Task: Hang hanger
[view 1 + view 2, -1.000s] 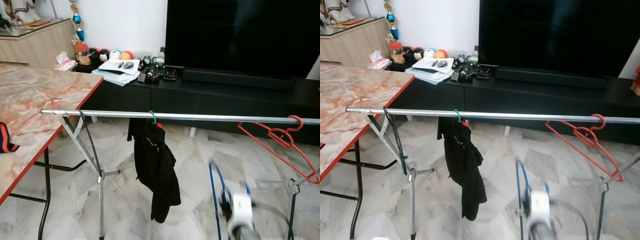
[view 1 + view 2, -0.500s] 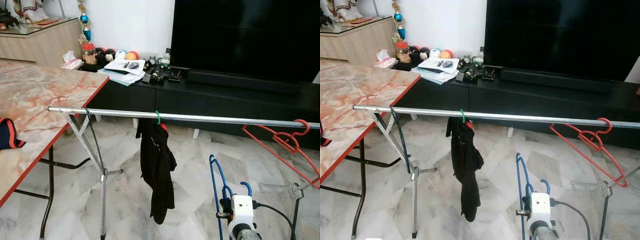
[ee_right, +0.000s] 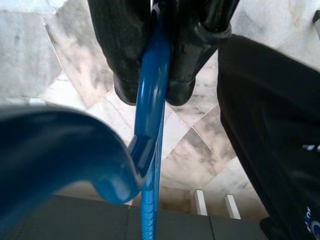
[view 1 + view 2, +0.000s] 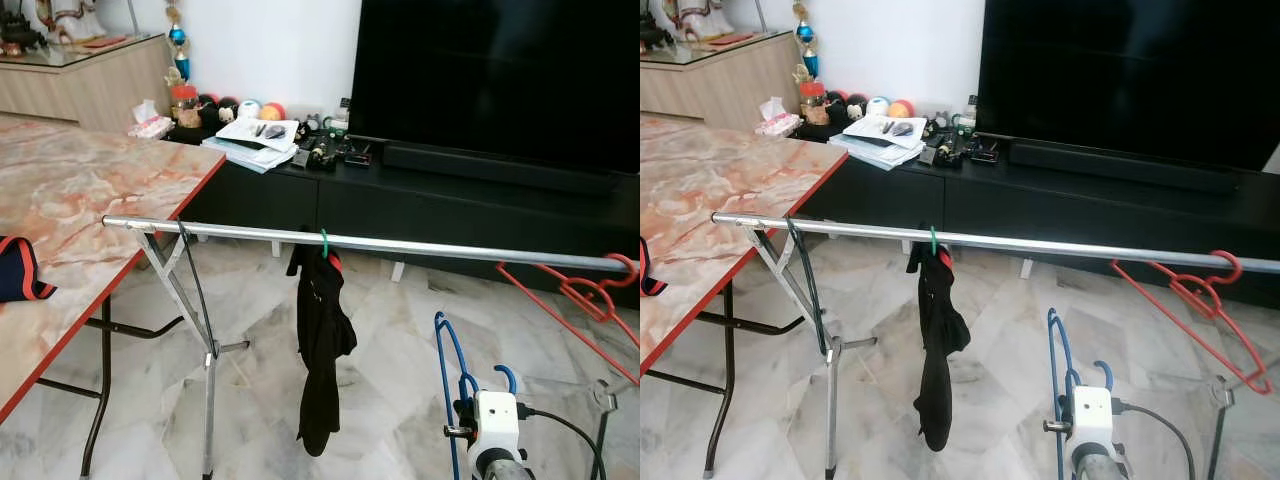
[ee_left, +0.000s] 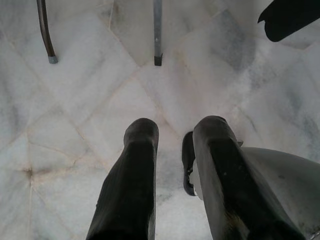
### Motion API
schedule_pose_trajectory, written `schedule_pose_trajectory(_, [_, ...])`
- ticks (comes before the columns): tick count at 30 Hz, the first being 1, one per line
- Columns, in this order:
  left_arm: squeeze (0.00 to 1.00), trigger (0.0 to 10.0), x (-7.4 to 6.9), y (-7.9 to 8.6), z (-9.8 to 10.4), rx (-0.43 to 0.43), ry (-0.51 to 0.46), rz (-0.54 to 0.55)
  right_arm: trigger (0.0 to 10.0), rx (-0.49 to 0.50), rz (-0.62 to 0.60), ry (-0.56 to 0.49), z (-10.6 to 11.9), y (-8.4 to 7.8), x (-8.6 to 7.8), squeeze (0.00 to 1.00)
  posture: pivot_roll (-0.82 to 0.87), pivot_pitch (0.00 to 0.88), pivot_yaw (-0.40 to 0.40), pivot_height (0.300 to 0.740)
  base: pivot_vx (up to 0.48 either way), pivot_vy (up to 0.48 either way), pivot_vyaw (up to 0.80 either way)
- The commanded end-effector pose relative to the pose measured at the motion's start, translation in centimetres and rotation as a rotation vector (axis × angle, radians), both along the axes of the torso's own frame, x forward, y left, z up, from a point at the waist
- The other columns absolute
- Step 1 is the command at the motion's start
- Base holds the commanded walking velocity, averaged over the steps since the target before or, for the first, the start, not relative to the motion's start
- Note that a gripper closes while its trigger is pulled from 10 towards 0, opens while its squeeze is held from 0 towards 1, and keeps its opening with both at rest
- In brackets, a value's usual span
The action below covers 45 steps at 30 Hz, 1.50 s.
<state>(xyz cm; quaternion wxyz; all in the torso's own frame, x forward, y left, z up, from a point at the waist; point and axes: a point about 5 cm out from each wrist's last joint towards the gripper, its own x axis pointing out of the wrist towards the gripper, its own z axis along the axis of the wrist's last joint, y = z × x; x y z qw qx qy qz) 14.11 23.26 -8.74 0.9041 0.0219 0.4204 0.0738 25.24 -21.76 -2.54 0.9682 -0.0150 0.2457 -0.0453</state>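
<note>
A blue plastic hanger [image 4: 447, 385] stands upright below the silver clothes rail [image 4: 400, 245], to the right of the hanging black garment [image 4: 320, 340]. My right gripper [image 3: 150, 92] is shut on the blue hanger [image 3: 150, 130] just under its hook, and the arm's white wrist camera [image 4: 495, 425] sits low in the head view. The black garment hangs from a green hook on the rail. A red hanger [image 4: 590, 300] hangs at the rail's right end. My left gripper [image 5: 172, 132] hangs over the marble floor, open with nothing between its fingers.
A marble-topped table [image 4: 80, 200] with a red edge stands on the left, beside the rail's crossed metal legs [image 4: 205, 350]. Behind the rail are a black TV console [image 4: 450, 190] with clutter and a large dark TV [image 4: 500, 70]. A dark cloth [image 4: 15, 270] lies on the table.
The whole picture has shifted a little, so the camera moved. My right arm with the blue hanger was blurred a second ago and is now steady. The black garment now hangs narrower.
</note>
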Motion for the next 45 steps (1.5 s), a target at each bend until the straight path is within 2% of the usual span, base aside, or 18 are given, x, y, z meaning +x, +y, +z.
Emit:
schedule_pose_trajectory(1, [0.0,10.0,-0.5,0.0,-0.2,-0.014,0.019,0.014,10.0,-0.008,-0.002,-0.011,0.3,-0.2,0.3,0.0,0.13,0.0,-0.032,0.74,0.292,0.0,0.0])
schedule_pose_trajectory(14, [0.0,10.0,-0.3,-0.4,-0.3,-0.022,0.031,0.011,10.0,-0.019,0.021,-0.061,1.2,0.4,1.4,0.0,0.12,0.0,-0.034,0.74,0.24,0.0,0.0])
schedule_pose_trajectory(20, [0.0,10.0,-0.3,-0.6,-0.4,-0.032,0.038,-0.001,10.0,-0.055,0.051,-0.138,2.5,0.5,2.4,0.0,0.11,0.0,-0.027,0.74,0.0,0.0,0.0])
schedule_pose_trajectory(22, [0.0,10.0,-0.3,-0.7,-0.4,-0.033,0.04,-0.009,10.0,-0.066,0.021,-0.19,3.3,0.2,3.0,0.0,0.11,0.0,-0.028,0.74,0.0,0.0,0.0])
schedule_pose_trajectory(30, [0.0,10.0,-0.5,-0.6,-0.5,-0.03,0.048,-0.007,10.0,-0.107,-0.054,-0.27,4.7,-0.6,3.7,0.0,0.12,0.0,-0.031,0.74,0.0,0.0,0.0])
schedule_pose_trajectory(35, [0.0,10.0,-0.6,-0.6,-0.5,-0.031,0.05,-0.005,10.0,-0.117,-0.059,-0.273,5.0,-0.9,4.0,0.0,0.12,0.0,-0.031,0.74,0.0,0.0,0.0])
schedule_pose_trajectory(36, [0.0,10.0,-0.7,-0.6,-0.5,-0.031,0.054,-0.004,10.0,-0.121,-0.027,-0.258,5.5,-0.7,4.9,0.0,0.12,0.0,-0.03,0.74,0.0,0.0,0.0])
schedule_pose_trajectory(39, [0.0,10.0,-0.8,-0.5,-0.6,-0.034,0.06,0.003,10.0,-0.162,0.036,-0.216,6.1,-0.3,6.1,0.0,0.12,0.0,-0.032,0.74,0.0,0.0,0.0])
schedule_pose_trajectory(43, [0.0,10.0,-0.8,-0.4,-0.5,-0.036,0.062,0.004,10.0,-0.143,0.036,-0.211,6.6,-0.2,6.7,0.0,0.13,0.0,-0.035,0.74,0.0,0.0,0.0])
schedule_pose_trajectory(45, [0.0,10.0,-0.8,-0.3,-0.5,-0.037,0.063,0.006,10.0,-0.188,0.042,-0.18,6.9,-0.3,7.1,0.0,0.13,0.0,-0.036,0.74,0.0,0.0,0.0])
